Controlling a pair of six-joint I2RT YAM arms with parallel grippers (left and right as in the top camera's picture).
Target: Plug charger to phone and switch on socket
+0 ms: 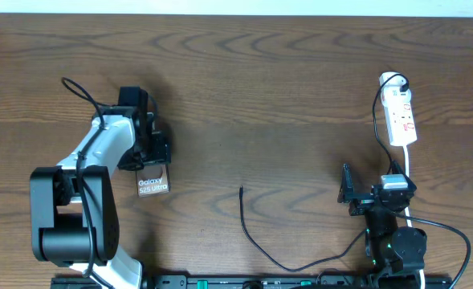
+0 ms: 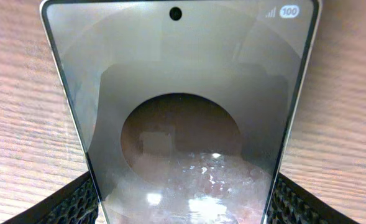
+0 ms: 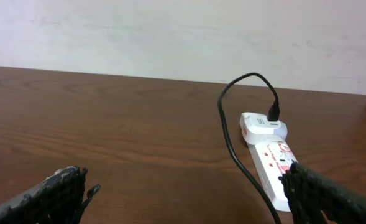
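Dark brown wood-grain table [image 3: 108,124], pale plain wall [image 3: 170,31] behind. White elongated plastic power strip [image 3: 271,163] with red marks lies right of centre, flat on table. White rounded adapter block [image 3: 262,126] at its far end. Thin black cable [image 3: 229,140] plugged into adapter, arcs up and left, then runs down beside strip to bottom edge. Right gripper [image 3: 186,186]: black textured fingers [image 3: 52,196] at lower corners, spread wide, bare table between.

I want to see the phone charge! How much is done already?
Done: the charger is already plugged into the socket. In hand: the left tool clasps the phone by its sides. Left: the plug tip lies loose on the table and the right tool is open and empty, so plugging the phone in and switching the socket on both remain, it seems.
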